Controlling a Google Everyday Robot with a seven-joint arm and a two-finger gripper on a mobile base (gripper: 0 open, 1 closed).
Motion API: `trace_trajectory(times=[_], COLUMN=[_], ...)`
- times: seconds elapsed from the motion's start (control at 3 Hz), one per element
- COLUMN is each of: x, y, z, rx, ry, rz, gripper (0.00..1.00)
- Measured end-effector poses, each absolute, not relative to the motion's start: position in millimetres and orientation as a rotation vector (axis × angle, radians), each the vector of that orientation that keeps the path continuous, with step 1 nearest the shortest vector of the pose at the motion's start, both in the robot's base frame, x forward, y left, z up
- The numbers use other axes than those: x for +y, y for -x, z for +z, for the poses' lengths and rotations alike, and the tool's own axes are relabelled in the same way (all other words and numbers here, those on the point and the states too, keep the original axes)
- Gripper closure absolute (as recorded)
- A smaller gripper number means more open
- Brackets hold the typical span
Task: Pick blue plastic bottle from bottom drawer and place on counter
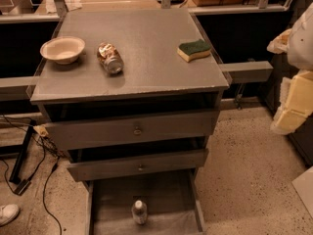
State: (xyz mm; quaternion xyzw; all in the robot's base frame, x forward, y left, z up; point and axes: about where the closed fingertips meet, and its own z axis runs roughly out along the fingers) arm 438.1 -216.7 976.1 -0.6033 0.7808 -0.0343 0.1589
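Observation:
The blue plastic bottle [139,212] stands upright, white cap on top, on the floor of the pulled-out bottom drawer [166,195], near its front. The counter [146,43] is the grey top of the cabinet above it. My gripper [293,104] shows as pale yellow and white parts at the right edge of the camera view, higher than the counter. It hangs well to the right of the cabinet, far from the bottle, and holds nothing that I can see.
A white bowl [62,49], a crushed metal can [110,58] lying on its side and a green-and-yellow sponge [194,50] sit on the counter. The two upper drawers [137,129] stick out a little. Black cables [29,155] and a white shoe [7,213] lie on the floor left.

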Motion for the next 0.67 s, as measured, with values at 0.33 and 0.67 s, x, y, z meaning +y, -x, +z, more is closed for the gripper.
trace_trajectory(times=[0.33,0.67], x=[-216.7,-218.7], y=[-438.1,-440.2], z=[976.0,952.5], rx=[2.232,2.231], ry=[1.725,1.681], rz=[-0.098,-0.053], gripper=[0.00,0.00])
